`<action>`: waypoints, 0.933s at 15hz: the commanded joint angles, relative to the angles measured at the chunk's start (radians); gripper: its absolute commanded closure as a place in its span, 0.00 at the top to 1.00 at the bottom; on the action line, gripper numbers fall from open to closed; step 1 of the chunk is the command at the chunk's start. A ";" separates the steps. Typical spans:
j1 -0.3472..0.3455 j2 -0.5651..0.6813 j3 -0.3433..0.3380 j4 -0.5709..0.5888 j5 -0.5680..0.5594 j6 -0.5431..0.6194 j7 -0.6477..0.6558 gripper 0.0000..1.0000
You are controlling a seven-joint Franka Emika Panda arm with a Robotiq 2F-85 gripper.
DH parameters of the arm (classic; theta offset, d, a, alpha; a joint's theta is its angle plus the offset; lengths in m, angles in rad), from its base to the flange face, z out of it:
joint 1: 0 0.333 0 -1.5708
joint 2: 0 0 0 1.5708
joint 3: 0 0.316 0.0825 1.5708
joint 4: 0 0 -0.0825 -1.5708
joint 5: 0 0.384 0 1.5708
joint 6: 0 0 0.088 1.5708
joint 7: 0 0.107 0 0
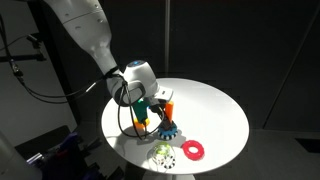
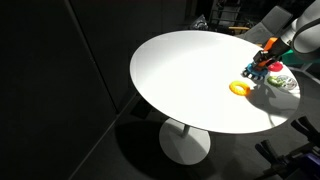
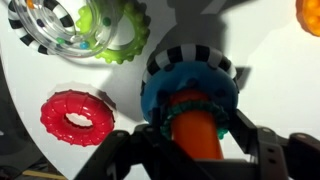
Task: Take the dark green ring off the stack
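Note:
The stack is an upright orange peg (image 3: 196,132) with a blue toothed ring (image 3: 190,85) and a black-and-white striped ring (image 3: 190,55) around its foot. It shows in both exterior views (image 1: 166,118) (image 2: 262,68). The dark green ring (image 3: 186,104) sits around the peg just above the blue ring. My gripper (image 3: 197,150) is lowered over the peg, with one finger on each side of the peg and the green ring. A small gap shows at the right finger. In the exterior views the gripper (image 1: 148,100) (image 2: 272,52) hangs right at the stack.
A loose red ring (image 3: 75,113) (image 1: 193,150) lies beside the stack. A pale yellow-green gear-shaped ring (image 3: 122,38) (image 1: 163,155) and a clear striped piece (image 3: 45,28) lie further off. A yellow ring (image 2: 240,88) lies on the round white table (image 1: 215,105); the table edge is close by.

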 commanded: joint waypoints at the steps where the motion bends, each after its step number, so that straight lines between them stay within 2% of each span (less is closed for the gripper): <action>1: -0.030 -0.079 0.036 -0.023 0.028 -0.031 -0.029 0.44; 14: -0.109 -0.315 0.165 -0.053 0.106 -0.157 -0.039 0.44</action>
